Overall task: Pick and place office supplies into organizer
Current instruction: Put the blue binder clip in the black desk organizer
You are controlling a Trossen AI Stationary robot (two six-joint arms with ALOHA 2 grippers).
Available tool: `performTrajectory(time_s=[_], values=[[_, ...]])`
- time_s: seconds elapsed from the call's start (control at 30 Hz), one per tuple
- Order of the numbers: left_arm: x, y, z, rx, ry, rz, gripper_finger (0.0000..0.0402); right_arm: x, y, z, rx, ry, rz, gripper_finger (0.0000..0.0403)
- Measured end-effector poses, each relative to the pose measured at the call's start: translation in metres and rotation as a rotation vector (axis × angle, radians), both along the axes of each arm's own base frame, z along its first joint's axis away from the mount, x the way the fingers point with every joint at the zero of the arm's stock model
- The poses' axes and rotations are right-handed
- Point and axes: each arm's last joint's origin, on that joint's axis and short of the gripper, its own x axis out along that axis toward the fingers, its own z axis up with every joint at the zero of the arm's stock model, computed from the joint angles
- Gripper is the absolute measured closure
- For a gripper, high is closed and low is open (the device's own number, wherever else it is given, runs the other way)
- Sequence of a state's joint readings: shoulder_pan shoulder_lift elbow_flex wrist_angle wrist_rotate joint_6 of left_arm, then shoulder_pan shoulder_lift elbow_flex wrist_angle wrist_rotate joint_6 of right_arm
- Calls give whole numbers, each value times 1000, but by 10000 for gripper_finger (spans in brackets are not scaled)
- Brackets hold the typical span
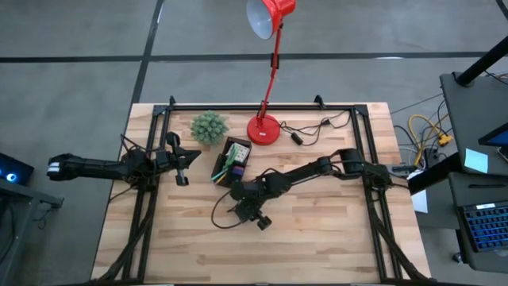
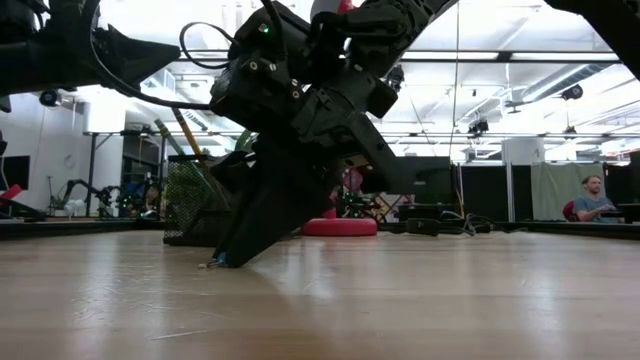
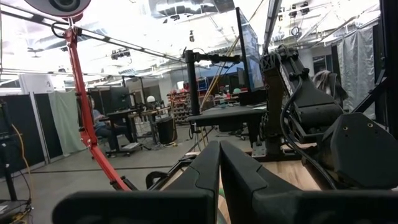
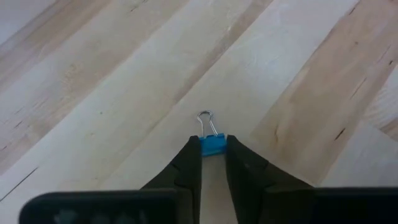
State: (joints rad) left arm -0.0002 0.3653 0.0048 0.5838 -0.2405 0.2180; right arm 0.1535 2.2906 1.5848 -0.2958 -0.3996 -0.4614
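1. The organizer point(image 1: 232, 161) is a small black rectangular box lying just beyond the right claw point(image 1: 246, 213), between it and the lamp point(image 1: 264, 129). In the high view it holds green, yellow and purple items, packed too close to tell apart by compartment.
2. The right claw is down at the surface point(image 1: 317, 230), its two dark tapered fingers point(image 4: 186, 163) pinched narrow on a clip point(image 4: 211, 144).
3. The clip is a small blue binder clip with a folded blue body and a looped silver wire handle that sticks out past the fingertips. It lies against the pale wood, held on both sides.
4. In the low view the right claw point(image 2: 222, 258) slants steeply down, its tips meeting the boards; a speck of blue shows there.
5. The surface is light wooden planking with straight seams and a dark frame round its edges.
6. The left claw point(image 1: 181, 163) hangs well to the side of the organizer, away from the clip. Its fingers point(image 3: 205, 171) are pressed together, empty.
7. A spiky green plant point(image 1: 209, 127) stands beside the round red lamp base.
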Motion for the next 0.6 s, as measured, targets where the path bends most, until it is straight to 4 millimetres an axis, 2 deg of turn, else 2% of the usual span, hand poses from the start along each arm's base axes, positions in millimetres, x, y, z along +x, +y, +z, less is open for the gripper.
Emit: performTrajectory(time_s=[0.37, 0.6], values=[[0, 0, 0, 0, 0, -1, 402, -4, 0, 12, 1, 8, -26, 350], [0, 0, 0, 0, 0, -1, 402, -2, -6, 30, -59, -36, -148, 350]])
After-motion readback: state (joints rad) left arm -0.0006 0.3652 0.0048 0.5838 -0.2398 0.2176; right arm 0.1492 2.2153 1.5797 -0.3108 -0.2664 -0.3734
